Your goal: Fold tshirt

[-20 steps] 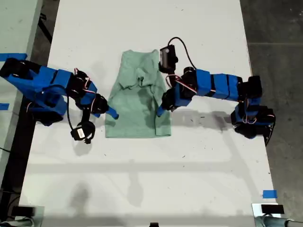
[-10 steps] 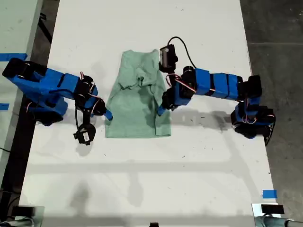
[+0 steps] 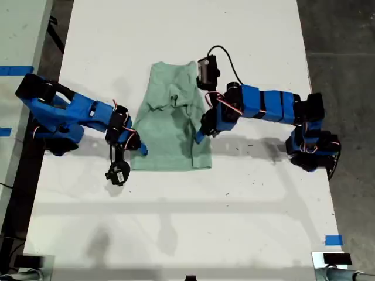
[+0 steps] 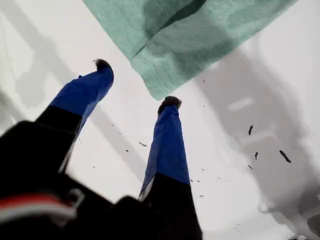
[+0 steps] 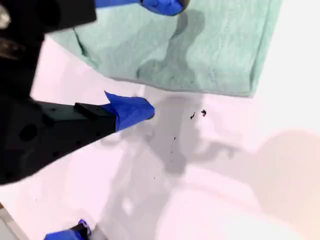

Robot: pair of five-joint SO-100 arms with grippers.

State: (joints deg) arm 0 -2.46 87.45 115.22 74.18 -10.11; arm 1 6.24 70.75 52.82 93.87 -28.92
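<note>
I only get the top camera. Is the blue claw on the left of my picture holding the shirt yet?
Observer: No. My first gripper is open, with both fingertips over the bare table. A corner of the tshirt lies just ahead of them.
Operator: What about the other claw?
Observer: My second gripper is open too. One fingertip is over the table and the other is over the cloth.

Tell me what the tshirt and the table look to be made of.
The tshirt: soft knit cloth, matte and faintly heathered, judging by its limp folds and wrinkles. The table: a hard, smooth white top, probably laminate or painted board, with a slight sheen, dark specks and soft shadows; its exact material is unclear.
</note>
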